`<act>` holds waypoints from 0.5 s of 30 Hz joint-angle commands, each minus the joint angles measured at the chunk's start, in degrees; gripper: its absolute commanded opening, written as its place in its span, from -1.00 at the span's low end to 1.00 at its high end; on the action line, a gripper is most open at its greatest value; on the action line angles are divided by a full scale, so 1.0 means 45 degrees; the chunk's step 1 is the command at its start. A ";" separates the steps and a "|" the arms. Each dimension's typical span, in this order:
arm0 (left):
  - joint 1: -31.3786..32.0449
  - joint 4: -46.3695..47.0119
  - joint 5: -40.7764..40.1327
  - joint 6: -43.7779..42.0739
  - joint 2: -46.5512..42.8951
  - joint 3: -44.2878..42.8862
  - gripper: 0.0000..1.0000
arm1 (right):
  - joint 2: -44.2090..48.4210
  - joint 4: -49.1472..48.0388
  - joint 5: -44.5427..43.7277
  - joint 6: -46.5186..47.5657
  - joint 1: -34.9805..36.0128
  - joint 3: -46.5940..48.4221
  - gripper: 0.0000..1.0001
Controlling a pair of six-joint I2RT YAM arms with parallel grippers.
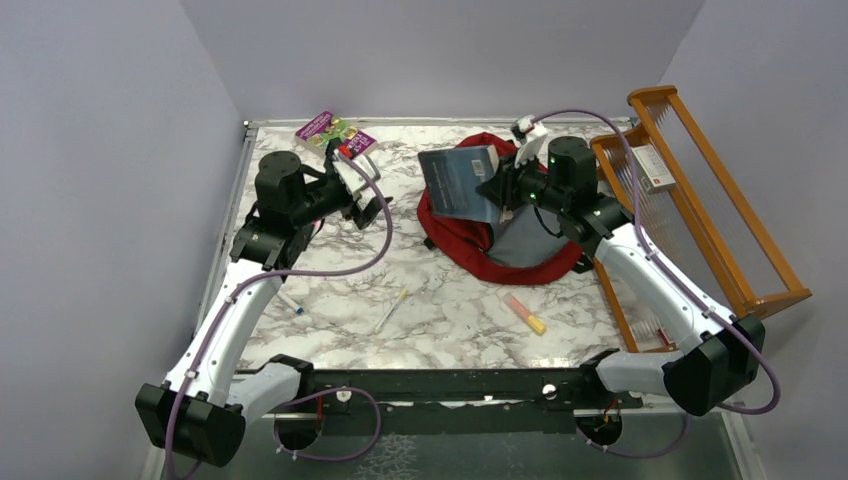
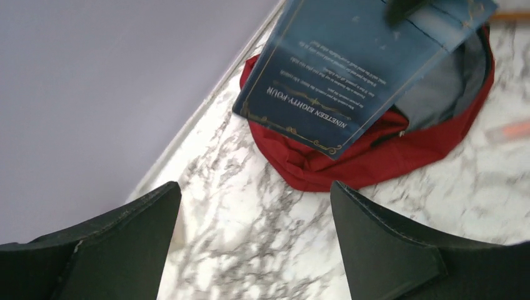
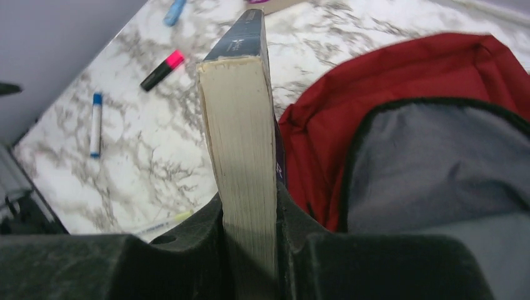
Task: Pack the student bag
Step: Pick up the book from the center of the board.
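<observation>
The student bag [image 1: 500, 252] lies open at the back middle of the marble table, red with grey lining [image 3: 437, 156], and shows red beyond my left fingers too [image 2: 350, 169]. My right gripper [image 1: 500, 190] [image 3: 250, 206] is shut on a thick dark blue book [image 1: 458, 183] [image 3: 240, 125], holding it on edge over the bag's left rim. Its back cover, with gold print, fills the top of the left wrist view [image 2: 356, 69]. My left gripper [image 1: 370, 205] [image 2: 256, 190] stands open above bare marble to the left of the bag, with nothing between its fingers.
A purple book [image 1: 335, 133] lies at the back left. A wooden rack [image 1: 700, 200] holding a white box [image 1: 655, 168] stands along the right edge. An orange highlighter [image 1: 525, 314], a yellow pen [image 1: 392, 310], a blue marker [image 3: 95, 124] and a pink-tipped marker [image 3: 161, 69] lie loose.
</observation>
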State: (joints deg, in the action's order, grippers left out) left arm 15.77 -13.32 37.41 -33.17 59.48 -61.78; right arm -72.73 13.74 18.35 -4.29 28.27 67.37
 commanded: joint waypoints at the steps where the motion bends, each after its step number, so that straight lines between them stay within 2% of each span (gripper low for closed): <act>1: 0.0031 0.2254 -0.3186 0.6011 0.0760 -0.0318 0.74 | 0.0334 -0.1003 -0.2528 -0.4335 -0.0930 0.0562 -0.99; 4: 0.0031 0.0805 -0.2579 0.7544 0.2199 -0.1595 0.61 | 0.0478 -0.0666 -0.4667 -0.5431 -0.1009 0.0903 -0.99; 6: 0.0041 0.0573 -0.2324 0.8542 0.2905 -0.1953 0.52 | 0.0662 -0.0559 -0.5731 -0.5623 -0.1026 0.1014 -0.99; 8: 0.0129 0.0730 -0.2468 0.9215 0.3357 -0.2100 0.51 | 0.1057 -0.1040 -0.6311 -0.5565 -0.1038 0.0793 -0.99; 11: 0.0541 0.0763 -0.3138 0.9236 0.4000 -0.2503 0.52 | 0.1323 -0.1306 -0.7217 -0.5312 -0.1167 0.0917 -0.99; 13: 0.1196 0.0697 -0.3946 0.8863 0.4425 -0.2893 0.53 | 0.1273 -0.1261 -0.7440 -0.5345 -0.1465 0.1167 -0.97; 15: 0.2081 0.0569 -0.4736 0.8341 0.4908 -0.3369 0.55 | 0.1238 -0.1467 -0.6055 -0.5293 -0.2253 0.1207 -0.94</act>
State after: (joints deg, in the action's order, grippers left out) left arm 18.79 -10.20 23.90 4.25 78.96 -71.46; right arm -69.43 15.59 -8.86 -26.37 22.57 68.55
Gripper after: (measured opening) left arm 0.761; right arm 0.244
